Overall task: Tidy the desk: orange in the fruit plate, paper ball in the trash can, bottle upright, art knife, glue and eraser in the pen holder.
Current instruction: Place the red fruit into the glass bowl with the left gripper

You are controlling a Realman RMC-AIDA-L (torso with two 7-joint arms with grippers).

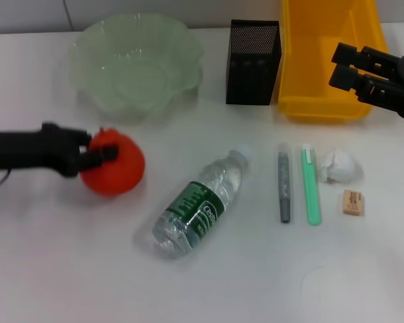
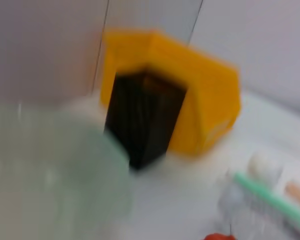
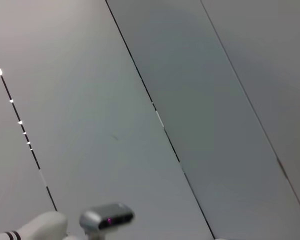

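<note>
My left gripper (image 1: 106, 156) is shut on the orange (image 1: 118, 171) at the left of the table, in front of the pale-green fruit plate (image 1: 138, 64). A sliver of the orange (image 2: 220, 236) shows in the left wrist view. The bottle (image 1: 198, 205) lies on its side in the middle. A grey stick (image 1: 283, 183) and a green stick (image 1: 312, 185) lie side by side, with the paper ball (image 1: 341, 166) and the eraser (image 1: 353, 202) to their right. The black pen holder (image 1: 254, 62) and yellow trash can (image 1: 326, 60) stand at the back. My right gripper (image 1: 342, 67) hangs open over the trash can.
The left wrist view shows the fruit plate's rim (image 2: 55, 170), the pen holder (image 2: 142, 120), the trash can (image 2: 205, 100) and the green stick (image 2: 275, 200). The right wrist view shows wall panels, with a white robot part and a silver camera at the bottom. The white table (image 1: 67, 269) has bare surface in front.
</note>
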